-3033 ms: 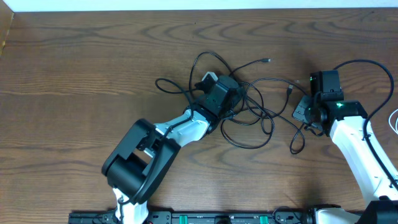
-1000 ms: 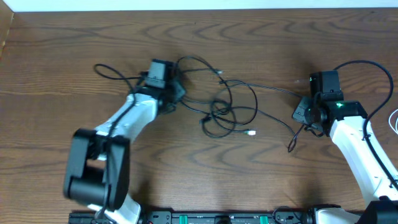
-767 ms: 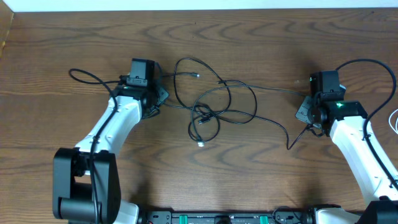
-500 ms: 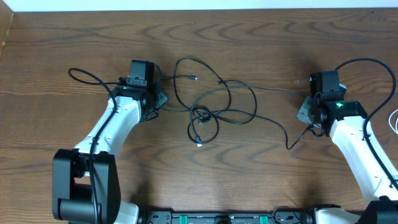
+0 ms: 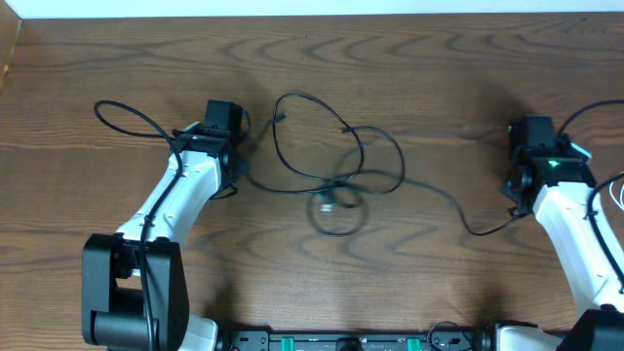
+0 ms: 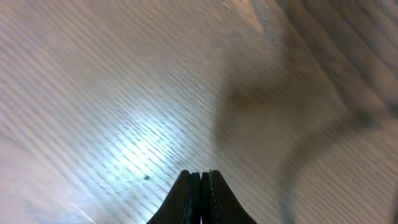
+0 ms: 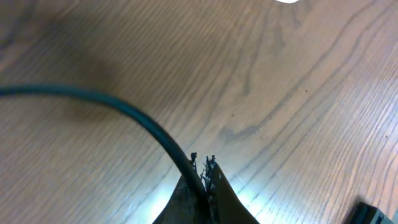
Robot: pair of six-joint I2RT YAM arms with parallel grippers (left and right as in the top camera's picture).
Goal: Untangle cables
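Item: cables (image 5: 336,187), likely light, limp, snag-prone (knot mid-table). Take near plug ends; right gripper (image 7: 203,160) pinches one black cord; left gripper (image 6: 200,175) fingers pressed together, hold unclear.

The worktop (image 5: 117,253) is a brown board with long, wavy wood grain, edged by a pale strip along its far side. Thin black cables (image 5: 337,191) lie directly on it in the middle, in wide overlapping loops that meet at a small, blurred knot. A single strand (image 5: 466,222) trails from the loops toward the right side. A separate open loop (image 5: 125,110) near the left is the left arm's own cable. At the right edge a bit of white cord (image 5: 618,190) shows.
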